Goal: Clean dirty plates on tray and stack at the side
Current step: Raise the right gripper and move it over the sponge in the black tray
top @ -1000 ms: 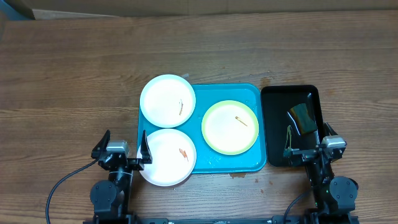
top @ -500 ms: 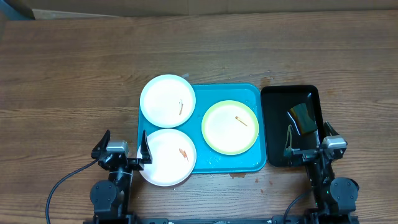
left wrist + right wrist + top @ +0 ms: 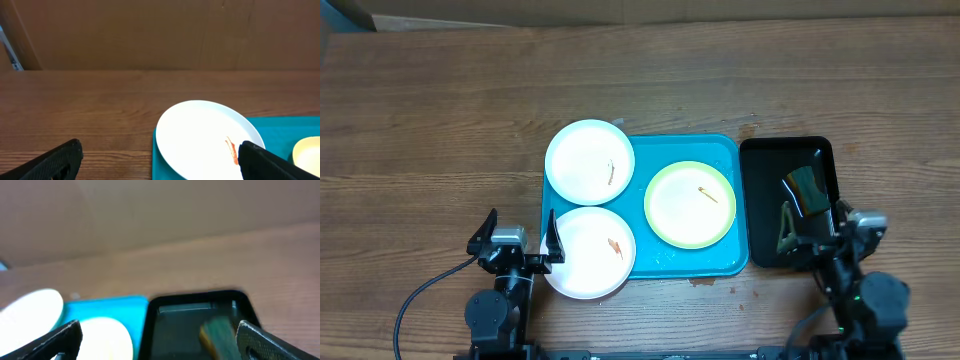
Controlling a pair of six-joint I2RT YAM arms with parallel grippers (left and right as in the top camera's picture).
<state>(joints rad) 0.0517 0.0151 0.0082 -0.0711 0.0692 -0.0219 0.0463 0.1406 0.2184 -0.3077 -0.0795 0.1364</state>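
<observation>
The turquoise tray (image 3: 724, 150) lies at the table's middle. Three plates rest on it. One white plate (image 3: 589, 162) overhangs its back left corner. Another white plate (image 3: 590, 252) overhangs its front left edge. The plate with the yellow-green rim (image 3: 690, 205) sits on the right. Each has small orange specks. My left gripper (image 3: 518, 234) is open and empty beside the front white plate; the back one shows in the left wrist view (image 3: 207, 137). My right gripper (image 3: 815, 226) is open and empty over the front of the black tray (image 3: 760, 160).
The narrow glossy black tray holds a green and yellow sponge (image 3: 805, 190), also visible but blurred in the right wrist view (image 3: 217, 332). Bare wooden table (image 3: 440, 120) surrounds both trays. A few crumbs lie in front of the turquoise tray.
My right gripper has shifted slightly to the right and lifted or turned; its wrist view is blurred by motion. The left arm and the plates have not moved.
</observation>
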